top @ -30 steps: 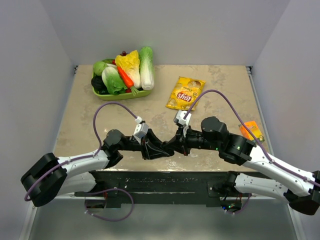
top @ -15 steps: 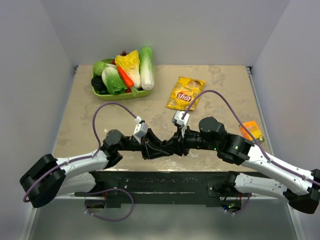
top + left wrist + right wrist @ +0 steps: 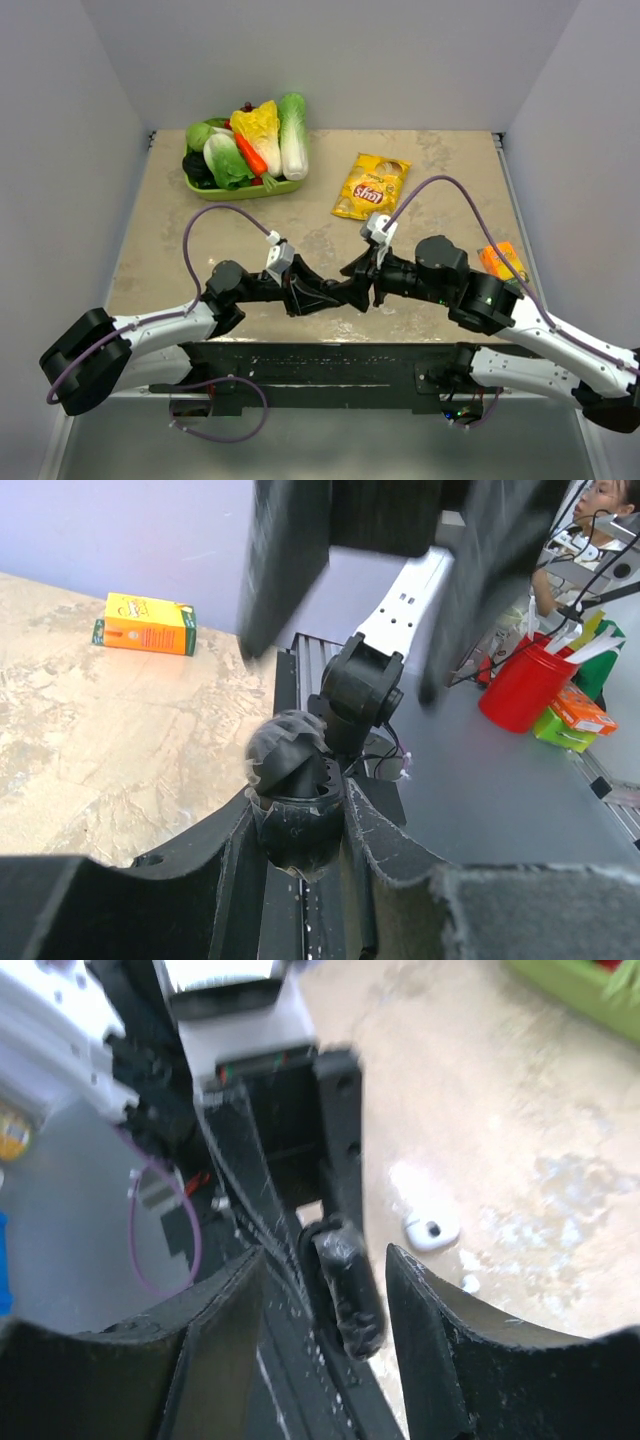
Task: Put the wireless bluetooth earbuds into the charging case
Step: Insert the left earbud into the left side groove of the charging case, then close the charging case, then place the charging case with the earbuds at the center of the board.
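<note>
My left gripper (image 3: 338, 292) is shut on the dark round charging case (image 3: 295, 820), whose lid (image 3: 283, 748) stands open above the body. In the right wrist view the case (image 3: 346, 1288) shows edge-on between the spread fingers of my right gripper (image 3: 328, 1260), which is open and touches nothing. Both grippers meet near the table's front edge, the right gripper (image 3: 360, 278) just right of the case. One white earbud (image 3: 432, 1230) lies on the table beyond the case. I cannot tell whether a bud sits inside the case.
A green tray (image 3: 228, 190) of toy vegetables stands at the back left, with a yellow chips bag (image 3: 370, 185) to its right. An orange box (image 3: 503, 262) lies at the right edge. A black rail (image 3: 300, 365) runs along the near edge.
My right gripper has gone from shut to open and drawn back a little to the right. The left gripper has stayed in place, still shut on the case.
</note>
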You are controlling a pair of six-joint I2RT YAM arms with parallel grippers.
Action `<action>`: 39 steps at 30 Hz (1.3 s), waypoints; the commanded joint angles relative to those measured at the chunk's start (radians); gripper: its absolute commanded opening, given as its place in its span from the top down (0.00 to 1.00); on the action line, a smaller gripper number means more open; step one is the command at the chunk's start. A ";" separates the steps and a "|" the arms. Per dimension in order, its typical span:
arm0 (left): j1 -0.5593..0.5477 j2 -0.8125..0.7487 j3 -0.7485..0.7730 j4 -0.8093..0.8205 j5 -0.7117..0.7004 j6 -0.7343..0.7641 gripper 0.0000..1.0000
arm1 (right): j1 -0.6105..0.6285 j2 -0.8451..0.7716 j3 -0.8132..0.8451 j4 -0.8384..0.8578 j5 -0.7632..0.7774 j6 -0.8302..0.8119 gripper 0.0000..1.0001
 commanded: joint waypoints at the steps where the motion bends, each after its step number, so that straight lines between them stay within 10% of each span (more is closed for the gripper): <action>1: -0.012 0.003 -0.032 0.090 -0.024 0.029 1.00 | -0.009 -0.056 0.063 0.099 0.164 0.036 0.46; 10: -0.012 -0.076 -0.085 0.132 -0.089 0.049 1.00 | -0.009 0.036 0.041 0.016 0.297 0.072 1.00; 29: -0.012 -0.092 -0.079 0.127 -0.173 0.066 1.00 | -0.005 0.064 0.008 0.008 0.068 0.022 1.00; 35: -0.012 -0.111 -0.079 0.039 -0.286 0.066 1.00 | -0.007 -0.037 -0.048 -0.002 0.474 0.136 0.87; 39: 0.026 -0.121 0.018 -0.231 -0.652 0.043 1.00 | -0.010 -0.004 -0.116 0.028 0.612 0.177 0.77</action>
